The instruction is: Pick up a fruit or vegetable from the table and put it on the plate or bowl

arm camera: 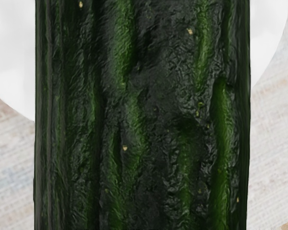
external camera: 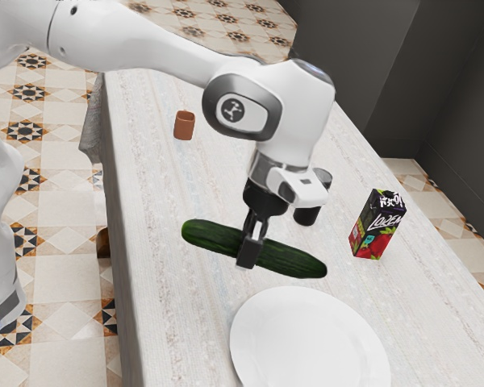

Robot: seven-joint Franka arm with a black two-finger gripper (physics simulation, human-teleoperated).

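Here my jaws are pinching the cucumber (external camera: 218, 236) about midway along its length. One black finger (external camera: 248, 251) crosses its near flank in the exterior view, and the other is hidden behind it. The hand hangs straight down over the grip, with the fingers close to vertical.

The cucumber lies nearly level. Its long axis runs from the exterior view's left, where the end sits a little higher in the picture, down to the exterior view's right. That lower end points toward the gap between the plate and the carton, and its rounded tip is near the plate's far rim without touching it. In the wrist view the dark, ridged cucumber (arm camera: 144, 124) lies just under my hand and runs lengthwise away from the camera. The white plate (arm camera: 9, 57) shows past both of its flanks at the far part, and the pale bench (arm camera: 273, 158) shows on both sides nearer in. I cannot tell for sure from the exterior view whether the cucumber is clear of the bench (external camera: 161, 282).

The plate (external camera: 306, 347) sits on the bench toward the front, just beyond the cucumber's lower end. A dark cup (external camera: 308, 214) stands close behind my wrist. A black and red juice carton (external camera: 377, 224) stands upright further to the exterior view's right. A small brown cup (external camera: 185, 125) stands well apart, far back on the bench. Patterned floor tiles (external camera: 48, 242) lie past the bench edge.
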